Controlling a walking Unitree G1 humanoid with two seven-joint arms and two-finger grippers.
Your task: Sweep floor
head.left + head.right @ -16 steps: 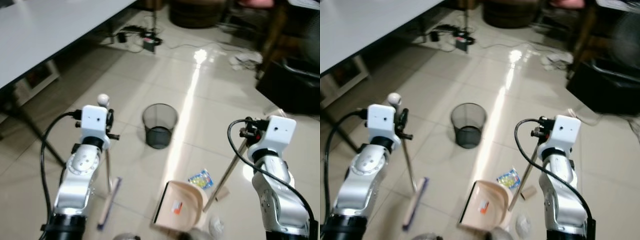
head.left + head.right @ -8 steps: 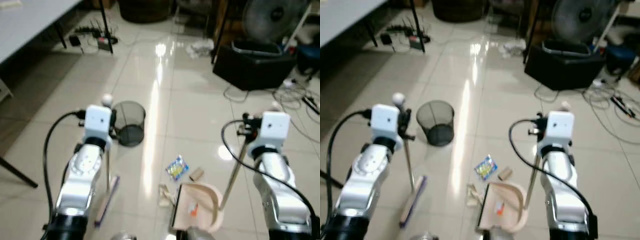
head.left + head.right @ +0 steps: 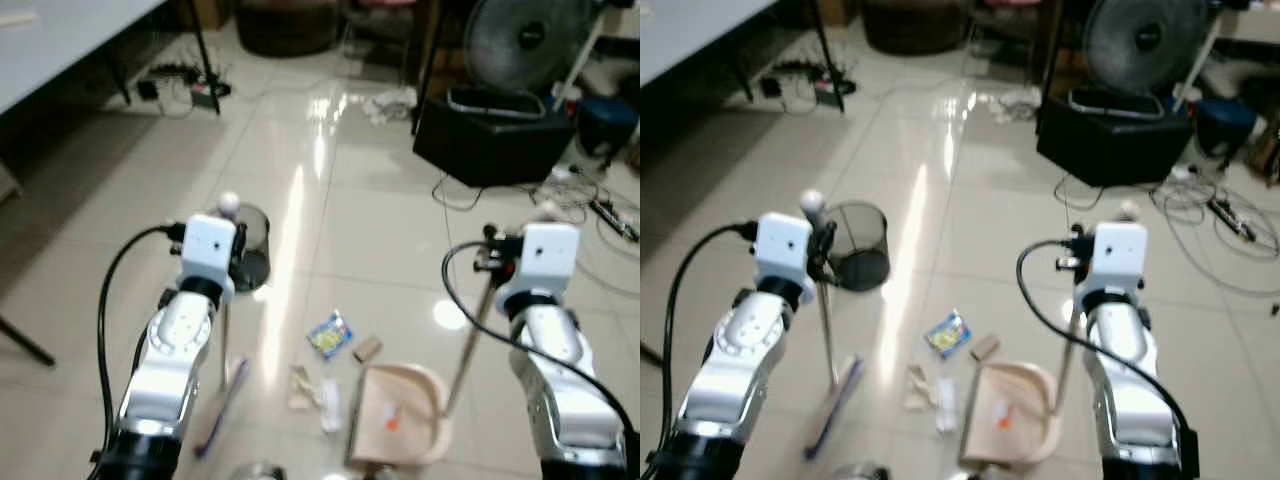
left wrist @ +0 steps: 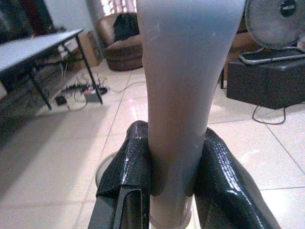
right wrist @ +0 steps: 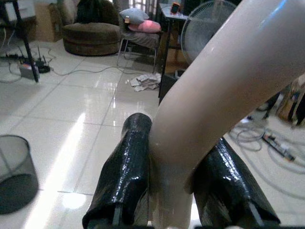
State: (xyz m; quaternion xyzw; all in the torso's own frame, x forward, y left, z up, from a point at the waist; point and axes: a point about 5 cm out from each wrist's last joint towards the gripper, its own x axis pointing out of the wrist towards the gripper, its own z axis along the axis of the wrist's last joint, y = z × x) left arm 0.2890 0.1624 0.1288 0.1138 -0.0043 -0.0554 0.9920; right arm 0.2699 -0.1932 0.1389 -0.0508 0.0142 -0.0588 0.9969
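Left gripper [image 4: 172,164] clamped on the smooth grey broom [image 3: 826,335] pole, brush head flat on glossy tile floor [image 3: 970,190]. Right gripper [image 5: 174,174] clamped on beige dustpan [image 3: 1008,415] handle. Crumpled wrappers [image 3: 946,335] lie between them, near the round mesh bin [image 3: 862,245].

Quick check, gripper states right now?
Left gripper: closed on the broom handle.
Right gripper: closed on the dustpan handle.
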